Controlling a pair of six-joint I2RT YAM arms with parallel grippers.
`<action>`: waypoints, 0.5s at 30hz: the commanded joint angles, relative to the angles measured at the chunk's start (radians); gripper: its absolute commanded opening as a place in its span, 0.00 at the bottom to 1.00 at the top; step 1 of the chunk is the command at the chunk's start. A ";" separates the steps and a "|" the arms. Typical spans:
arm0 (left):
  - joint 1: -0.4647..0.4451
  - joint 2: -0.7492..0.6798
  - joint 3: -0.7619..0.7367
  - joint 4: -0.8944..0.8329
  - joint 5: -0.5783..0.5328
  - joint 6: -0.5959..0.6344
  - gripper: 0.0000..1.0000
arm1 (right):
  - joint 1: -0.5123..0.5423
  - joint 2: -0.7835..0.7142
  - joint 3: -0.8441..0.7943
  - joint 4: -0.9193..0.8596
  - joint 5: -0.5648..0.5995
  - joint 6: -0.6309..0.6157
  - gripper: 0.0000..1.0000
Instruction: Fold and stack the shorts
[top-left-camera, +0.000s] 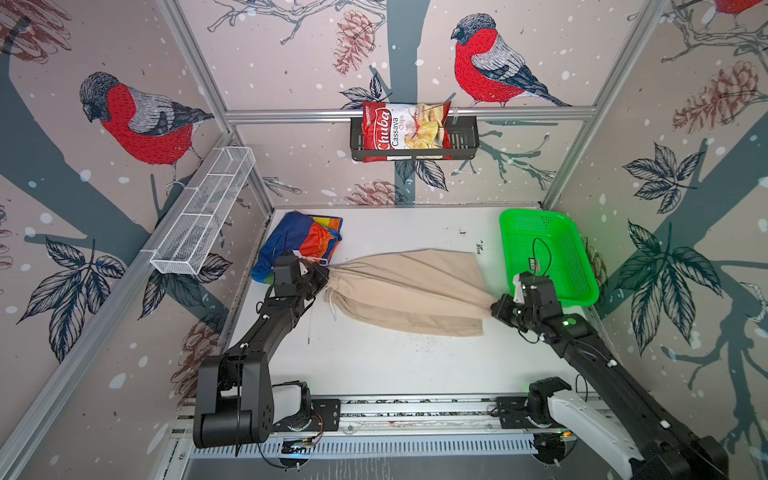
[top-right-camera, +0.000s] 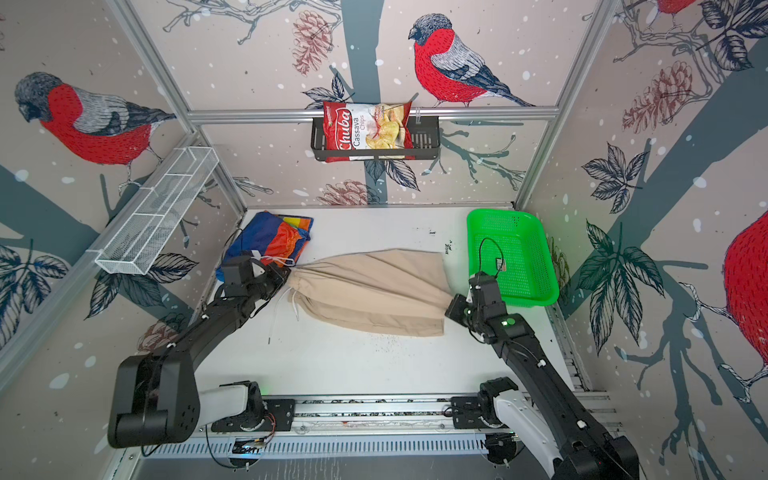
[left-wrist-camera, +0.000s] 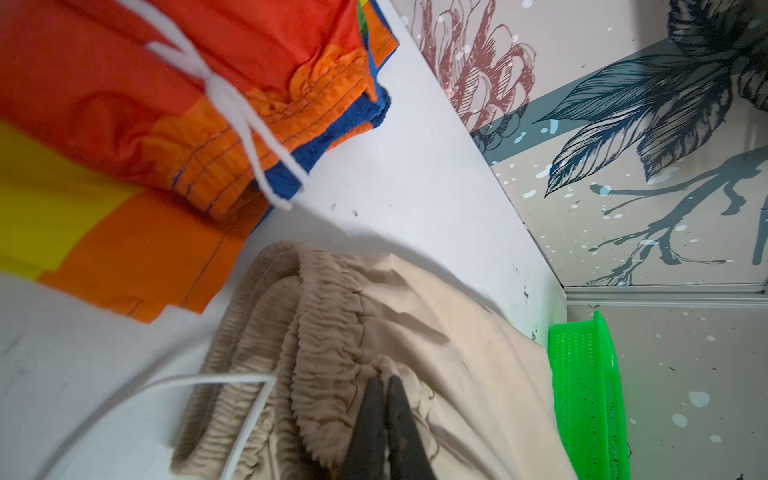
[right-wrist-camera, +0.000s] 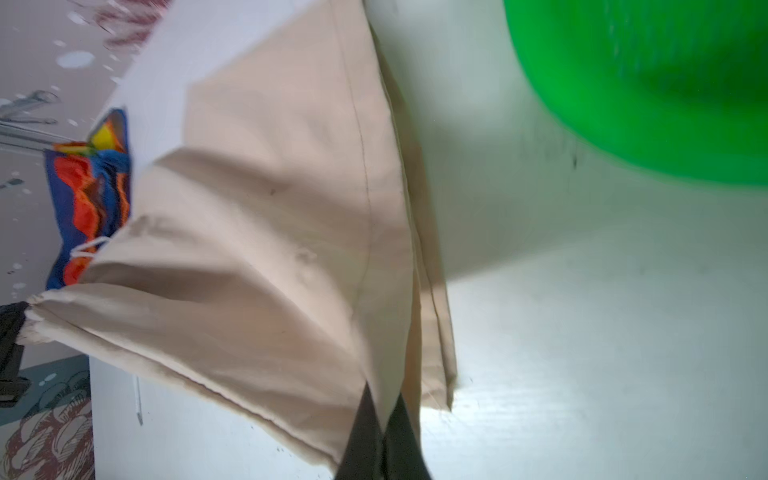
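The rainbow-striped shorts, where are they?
In both top views the rainbow-striped shorts lie at the far left corner of the table, just behind the left gripper and the beige shorts.

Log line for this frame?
left gripper: shut on beige shorts waistband | right gripper: shut on their hem | striped shorts: back left

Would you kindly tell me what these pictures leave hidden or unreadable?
1. Tag in the green basket: too small to read, both top views.
2. Left gripper: tips hidden under its own wrist in both top views.
3. Rainbow shorts: near corner covered by the left arm, both top views.
4. Green basket, right wrist view: blurred, cut off by the edge.
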 joint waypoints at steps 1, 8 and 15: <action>0.007 0.001 -0.037 0.000 -0.051 0.007 0.00 | 0.003 -0.006 -0.074 0.002 0.004 0.056 0.16; 0.007 -0.003 -0.119 -0.012 -0.064 -0.022 0.42 | 0.003 0.022 -0.053 -0.028 0.065 0.032 0.53; -0.001 -0.229 -0.093 -0.177 -0.169 -0.065 0.37 | 0.014 0.063 0.147 -0.072 0.165 -0.034 0.49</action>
